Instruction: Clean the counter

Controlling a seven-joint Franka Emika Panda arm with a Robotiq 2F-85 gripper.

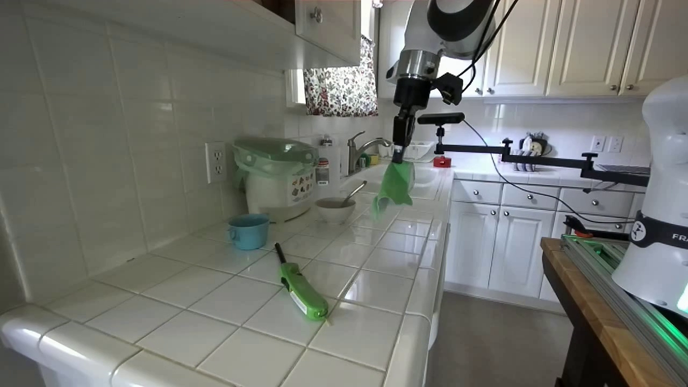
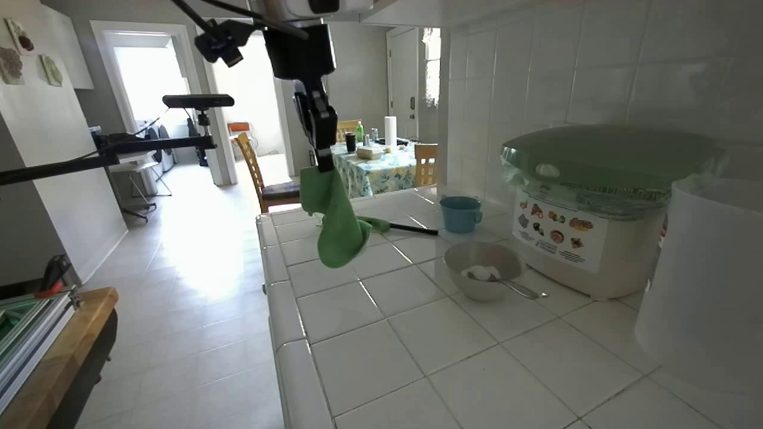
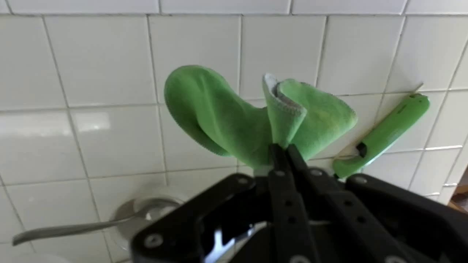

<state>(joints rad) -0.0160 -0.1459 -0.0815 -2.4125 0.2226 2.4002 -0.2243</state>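
Observation:
The counter is a long worktop of glossy white tiles with grey grout lines, seen in both exterior views and filling most of the wrist view. A green cloth hangs in folds above it. My gripper points down, shut on the upper part of this cloth. In the wrist view, the two dark fingertips of the gripper pinch the green cloth between them, and its loose folds spread out past them. The cloth's lower end appears clear of the tiles.
On the counter are a green lighter, a blue cup, a bowl with a spoon, a green-lidded container and a white cylinder. A sink with a faucet lies further along. A camera boom extends nearby.

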